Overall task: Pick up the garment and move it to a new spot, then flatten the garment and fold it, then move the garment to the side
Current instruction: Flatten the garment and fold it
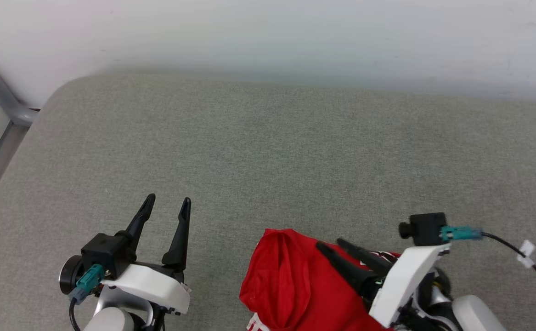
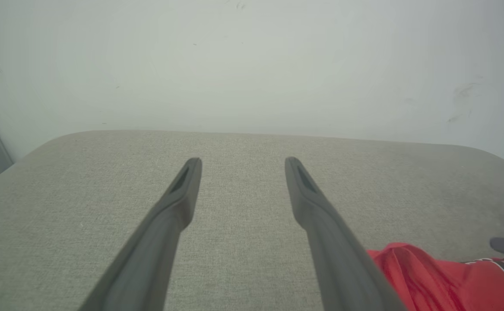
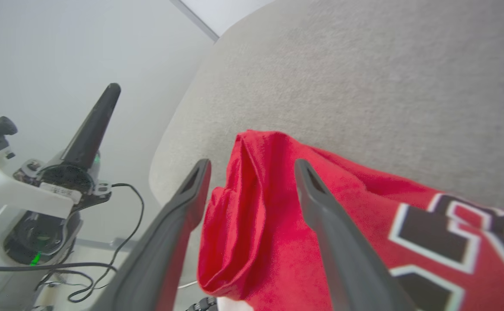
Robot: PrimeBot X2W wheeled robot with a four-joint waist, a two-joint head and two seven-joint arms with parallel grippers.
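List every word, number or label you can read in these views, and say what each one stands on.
Black, white-outlined characters on the crumpled red fabric jersey: cut off by folds and the picture's edge, not readable.
Small white label on the left arm's white wrist mount: print too small and blurred to read.
No other text can be read.

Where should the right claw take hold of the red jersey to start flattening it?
Grip the raised fold at the bunched far-left end of the jersey, coming from above and from the robot's right. That fold stands up off the grey cushion as a ridge, and the open right claw points toward it, so closing there would probably pinch cloth.
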